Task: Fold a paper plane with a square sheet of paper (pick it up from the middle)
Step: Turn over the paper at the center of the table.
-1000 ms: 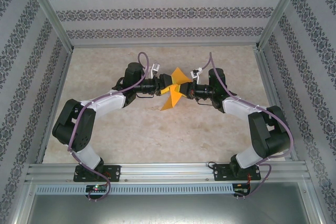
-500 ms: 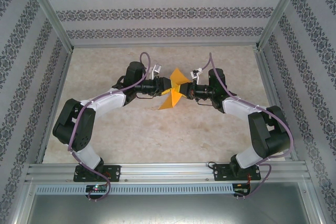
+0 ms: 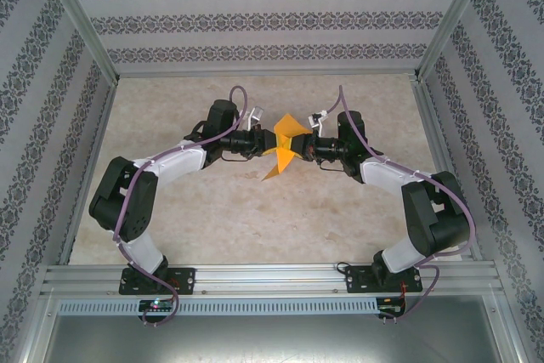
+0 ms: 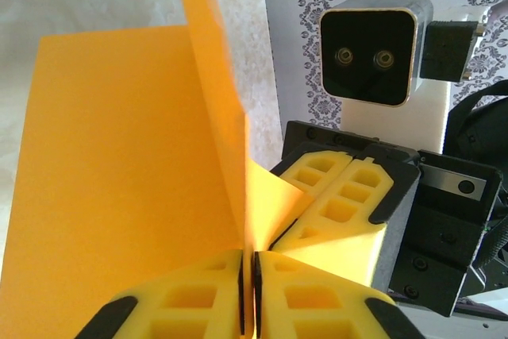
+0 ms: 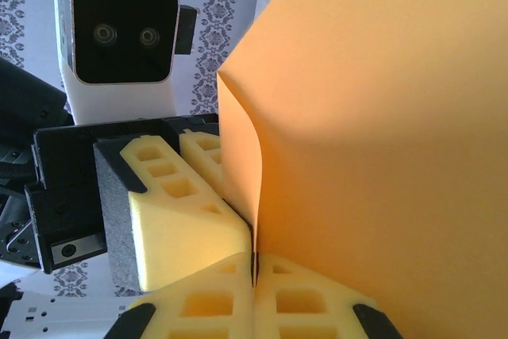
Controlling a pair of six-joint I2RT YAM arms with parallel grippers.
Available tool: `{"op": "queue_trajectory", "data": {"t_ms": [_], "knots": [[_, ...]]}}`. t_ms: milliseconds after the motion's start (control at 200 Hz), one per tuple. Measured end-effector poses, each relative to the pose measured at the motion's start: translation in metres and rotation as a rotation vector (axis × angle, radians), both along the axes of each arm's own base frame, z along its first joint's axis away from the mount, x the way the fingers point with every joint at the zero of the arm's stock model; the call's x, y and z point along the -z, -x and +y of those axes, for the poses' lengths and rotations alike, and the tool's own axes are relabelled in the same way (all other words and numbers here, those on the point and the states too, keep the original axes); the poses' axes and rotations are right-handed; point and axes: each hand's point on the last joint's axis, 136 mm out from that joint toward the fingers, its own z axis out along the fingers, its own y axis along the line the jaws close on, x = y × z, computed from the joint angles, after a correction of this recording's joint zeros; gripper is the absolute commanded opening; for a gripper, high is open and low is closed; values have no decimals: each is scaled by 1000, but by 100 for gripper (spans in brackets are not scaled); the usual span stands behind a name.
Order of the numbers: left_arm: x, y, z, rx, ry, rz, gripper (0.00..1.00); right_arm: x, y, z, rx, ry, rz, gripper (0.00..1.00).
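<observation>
The part-folded orange-yellow paper sheet sits btwn the two arms, over the far-middle of the marbled table. Can't tell from the top view whether its lower tip touches the surface. The left gripper comes in from the left and the right gripper from the right, tips nearly meeting at the paper.

Left wrist view: its yellow fingers are almost shut, still closing, w/ the paper in the small gap between them. One flap stands upright, a broad one spreads left.

Right wrist view: its fingers are clamped on the paper, which fans up and right. In each wrist view the opposite gripper sits just beside the fingers.
</observation>
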Motion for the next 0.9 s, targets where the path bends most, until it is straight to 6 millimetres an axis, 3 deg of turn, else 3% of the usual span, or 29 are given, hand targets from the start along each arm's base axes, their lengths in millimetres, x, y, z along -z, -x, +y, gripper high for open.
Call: {"op": "queue_trajectory", "data": {"t_ms": [245,570,774,899], "knots": [[-1,0,0,1,-4,3,5,14,7,-6,8,87,23,31],[-5,-5,-1,-8,-9,-4,5,7,15,-27,67,239,-67,55],[-13,-11,-2,-20,-5,-25,5,25,21,-28,124,176,29,58],[-12,-12,-2,-27,-6,-21,5,18,18,-24,155,113,52,58]]}}
